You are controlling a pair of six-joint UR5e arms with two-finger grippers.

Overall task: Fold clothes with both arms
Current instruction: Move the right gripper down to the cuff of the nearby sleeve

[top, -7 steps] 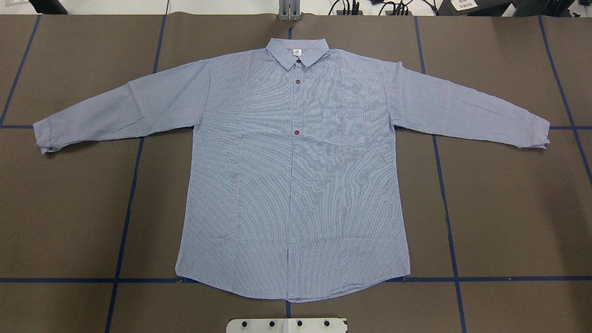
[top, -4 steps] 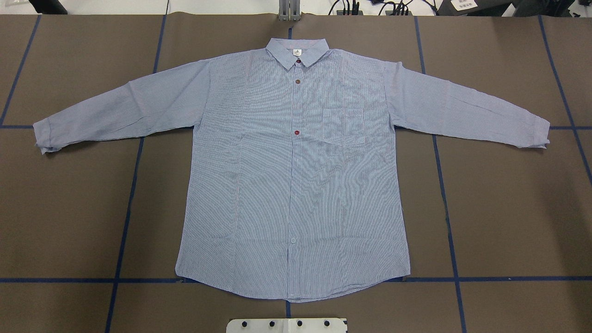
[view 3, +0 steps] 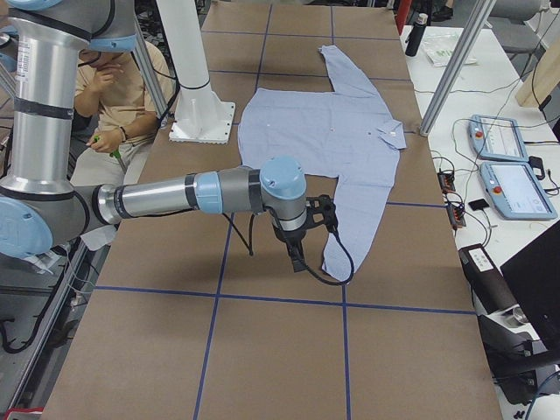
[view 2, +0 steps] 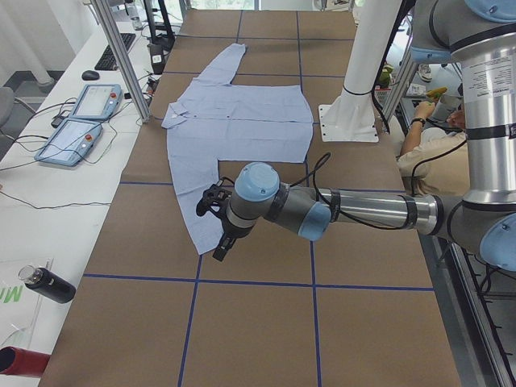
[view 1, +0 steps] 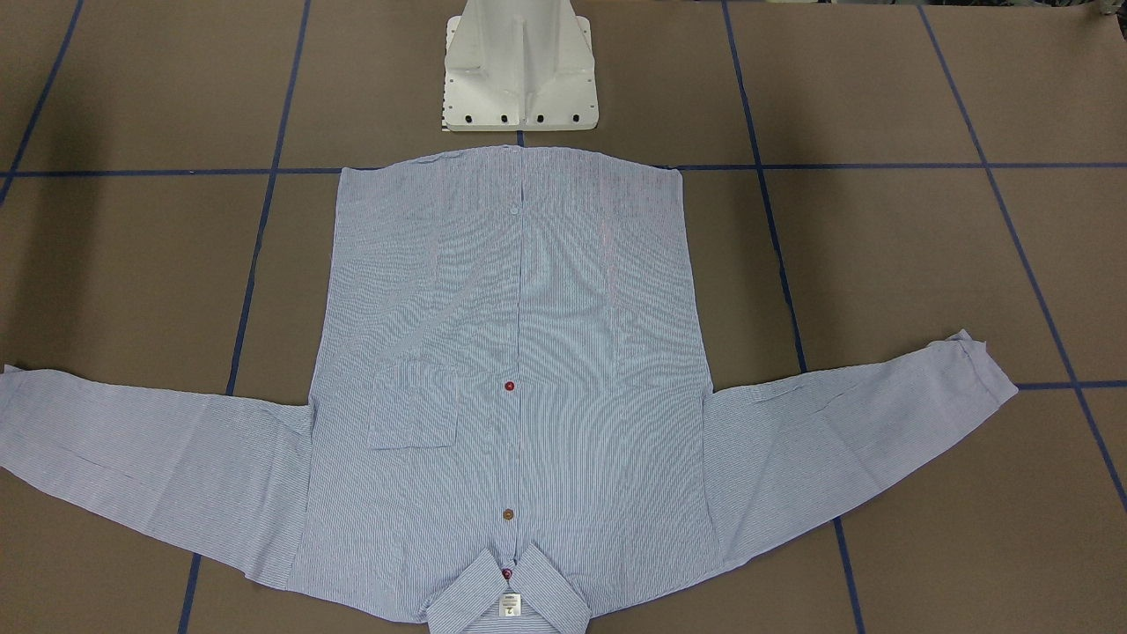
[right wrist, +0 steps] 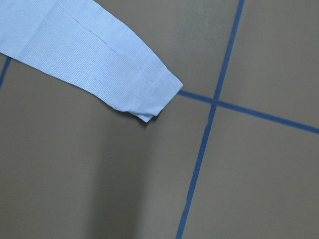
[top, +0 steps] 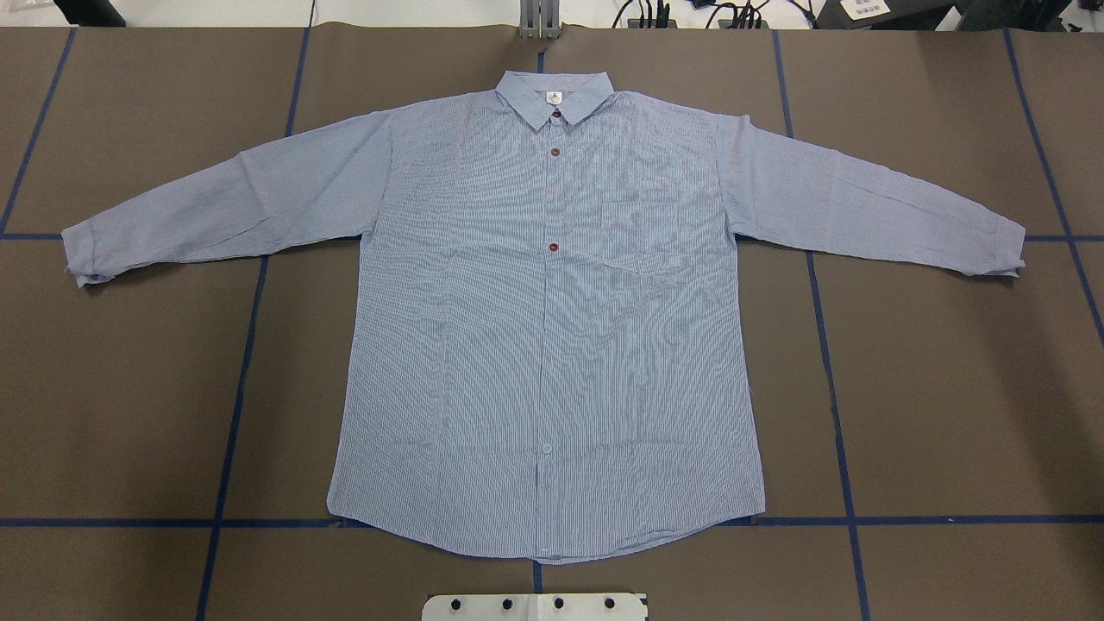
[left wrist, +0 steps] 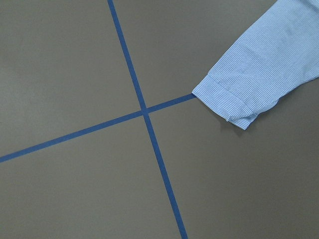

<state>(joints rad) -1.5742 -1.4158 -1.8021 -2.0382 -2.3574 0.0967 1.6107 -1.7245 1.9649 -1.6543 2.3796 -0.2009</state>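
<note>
The light blue-and-white striped button-up shirt is lying spread flat on the brown table, ready for folding. The black left end effector and right end effector are hovering by its cuffs, presumably lining up sleeve grasps; I cannot tell how wide they are.

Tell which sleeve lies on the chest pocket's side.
The sleeve on the robot's right; the chest pocket sits on that half of the shirt.

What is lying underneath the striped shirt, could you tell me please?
The shirt lies flat on the brown table cover; blue tape lines run under its hem and sleeves. Anything else beneath the cloth is hidden.
</note>
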